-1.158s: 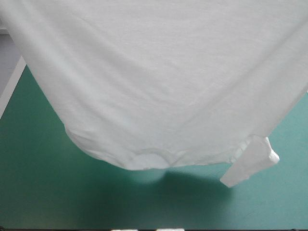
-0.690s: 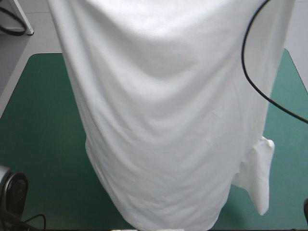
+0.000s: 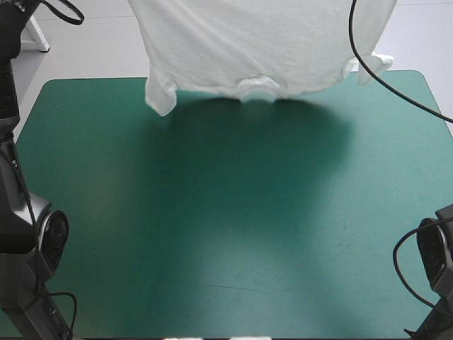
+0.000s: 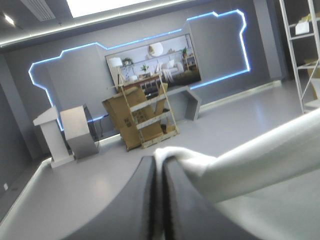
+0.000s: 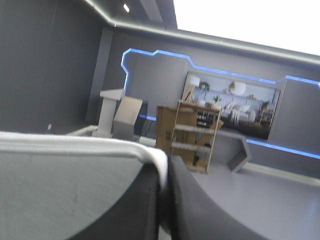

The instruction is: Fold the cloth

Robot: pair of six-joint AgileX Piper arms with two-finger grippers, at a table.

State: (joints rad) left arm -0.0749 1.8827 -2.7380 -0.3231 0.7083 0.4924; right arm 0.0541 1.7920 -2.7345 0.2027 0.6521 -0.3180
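The white T-shirt (image 3: 262, 42) hangs spread over the table's far edge, collar (image 3: 259, 88) downward and a sleeve (image 3: 161, 95) dangling at either side. Its hem runs out of the high view, and neither gripper shows there. In the left wrist view my left gripper (image 4: 160, 156) is shut on a bunched edge of the T-shirt (image 4: 260, 160), which stretches off to one side. In the right wrist view my right gripper (image 5: 164, 162) is shut on the T-shirt's edge (image 5: 75, 145), with the cloth spreading beside it. Both arms are raised, looking level into the room.
The teal-green cover (image 3: 212, 212) lies bare from the shirt's shadow to the near edge. My left arm's lower joints (image 3: 42, 241) stand at the near left corner, the right arm's (image 3: 439, 262) at the near right.
Earlier the shirt hung close before the high camera and filled the view. It has swung away and now hangs over the table's far edge, uncovering the cover.
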